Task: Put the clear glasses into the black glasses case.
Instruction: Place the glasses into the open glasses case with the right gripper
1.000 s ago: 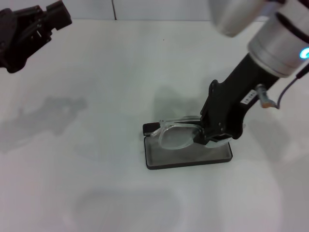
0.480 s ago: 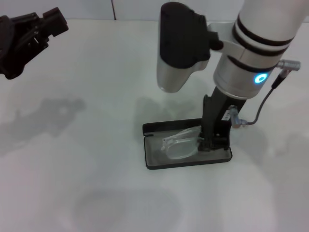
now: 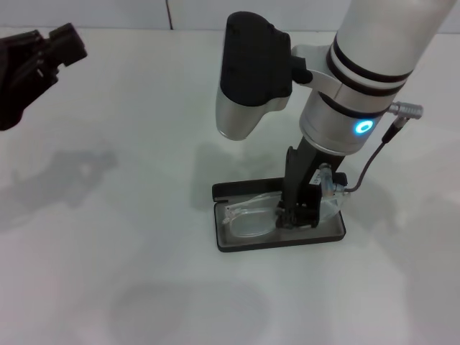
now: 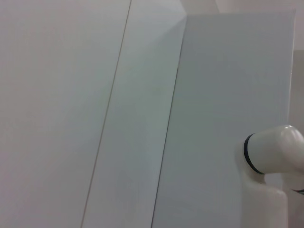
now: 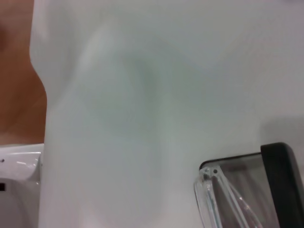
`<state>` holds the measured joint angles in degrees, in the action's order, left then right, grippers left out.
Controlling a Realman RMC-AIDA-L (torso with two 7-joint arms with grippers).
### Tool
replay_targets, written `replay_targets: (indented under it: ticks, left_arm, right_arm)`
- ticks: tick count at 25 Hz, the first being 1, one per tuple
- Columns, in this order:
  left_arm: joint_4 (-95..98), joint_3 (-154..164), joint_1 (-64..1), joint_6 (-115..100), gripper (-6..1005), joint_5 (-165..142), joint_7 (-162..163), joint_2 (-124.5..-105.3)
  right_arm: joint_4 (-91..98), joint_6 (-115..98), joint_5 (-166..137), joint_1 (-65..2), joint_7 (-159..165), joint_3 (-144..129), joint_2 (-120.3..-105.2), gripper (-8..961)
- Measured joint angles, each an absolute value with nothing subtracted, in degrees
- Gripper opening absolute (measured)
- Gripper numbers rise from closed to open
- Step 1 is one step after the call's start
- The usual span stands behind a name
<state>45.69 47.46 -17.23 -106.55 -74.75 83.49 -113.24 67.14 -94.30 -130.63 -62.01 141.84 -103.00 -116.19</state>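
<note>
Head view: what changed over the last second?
The right gripper came down into the open black rectangular glasses case and shifted toward the robot's left, bringing the transparent plastic clear glasses from tilted above the tray to lying low inside it. The gripper is still at them. The left gripper drew back a little at the far left. The case stayed put on the white table.

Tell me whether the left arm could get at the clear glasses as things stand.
Probably not easily. The left hand sits raised at the far left of the table, while the right hand stands right over the clear glasses in the black glasses case, blocking access from above.
</note>
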Motion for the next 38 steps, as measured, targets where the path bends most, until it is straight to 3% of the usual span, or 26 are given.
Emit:
replay_targets:
  ticks: [12,38]
  left_arm:
    - [45.7,47.5,-13.8,-111.6,103,-77.7,82.7,-111.74]
    - [42.9,47.8,-12.8,-112.6,103,-78.9,80.6,-112.28]
  right_arm:
    - [63.2,-91.0,-130.1,-62.8,142.1,-105.1,-116.19,97]
    - [57.9,-87.5,-129.3,-63.0,142.1,-106.6,-116.19,98]
